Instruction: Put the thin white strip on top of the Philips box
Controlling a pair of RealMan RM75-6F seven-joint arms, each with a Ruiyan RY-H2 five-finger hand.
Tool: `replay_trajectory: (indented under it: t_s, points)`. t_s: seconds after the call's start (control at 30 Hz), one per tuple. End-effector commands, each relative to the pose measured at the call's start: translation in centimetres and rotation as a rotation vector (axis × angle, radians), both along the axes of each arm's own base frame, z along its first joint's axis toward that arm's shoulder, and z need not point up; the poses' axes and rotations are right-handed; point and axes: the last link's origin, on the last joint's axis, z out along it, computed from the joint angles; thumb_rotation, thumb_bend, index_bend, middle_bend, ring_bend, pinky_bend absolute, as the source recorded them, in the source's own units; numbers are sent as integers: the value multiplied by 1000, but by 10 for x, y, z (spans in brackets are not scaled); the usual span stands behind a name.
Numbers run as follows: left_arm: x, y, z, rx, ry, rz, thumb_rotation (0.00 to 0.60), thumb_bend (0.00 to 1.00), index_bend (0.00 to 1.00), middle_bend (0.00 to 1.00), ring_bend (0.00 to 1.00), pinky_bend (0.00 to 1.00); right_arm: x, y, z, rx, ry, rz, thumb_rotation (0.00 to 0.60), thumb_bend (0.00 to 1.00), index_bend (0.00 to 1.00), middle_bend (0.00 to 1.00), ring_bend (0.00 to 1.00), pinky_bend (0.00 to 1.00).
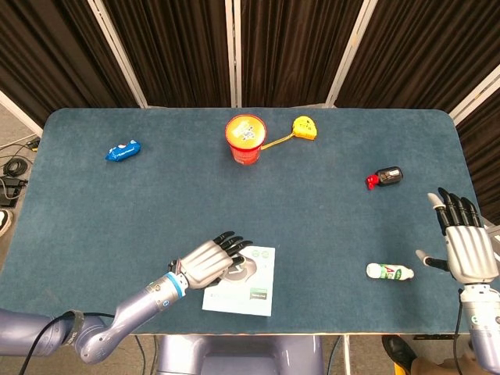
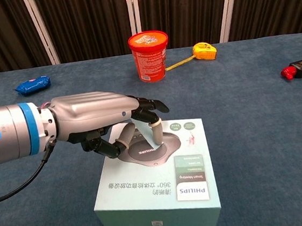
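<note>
- One Philips box (image 2: 163,182), one thin white strip (image 2: 147,135).
- The strip is pinched in the left hand (image 2: 100,121), over the box top.
- The right hand (image 1: 466,246) is spread, holding nothing.

The head view looks steeply down from above the near edge of the table (image 1: 328,219), taking in its whole top and the dark curtain (image 1: 281,47) behind. The chest view sits low and close at that near edge, facing down and across toward the curtain. Both share the box (image 2: 163,182), the red tub (image 1: 245,139) and the yellow tape measure (image 1: 304,128).
</note>
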Motion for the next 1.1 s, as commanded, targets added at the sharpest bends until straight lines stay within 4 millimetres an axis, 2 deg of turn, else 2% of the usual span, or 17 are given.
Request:
replay_trajectory:
  t_s: [0.03,0.2,0.63,0.9,1.1]
  points:
    - [3,1,3,8,-20,1,600,1000,302,0,0,0,0,0,0,0,-1,0,600,0,61,0,0,0]
    - [3,-1,7,5,-38,-5,600,1000,302,0,0,0,0,0,0,2,-5,2,600,0,61,0,0,0]
    - [-2,-6,0,-17,-7,6,600,1000,304,0,0,0,1,1,3,-7,-11,6,600,0,64,0,0,0]
    - [-1,-2,6,8,-16,8,600,1000,305,0,0,0,1,1,4,-9,-17,7,600,0,64,0,0,0]
    - [-3,-3,2,2,-2,8,600,1000,305,0,0,0,2,1,4,-8,-16,11,600,0,64,0,0,0]
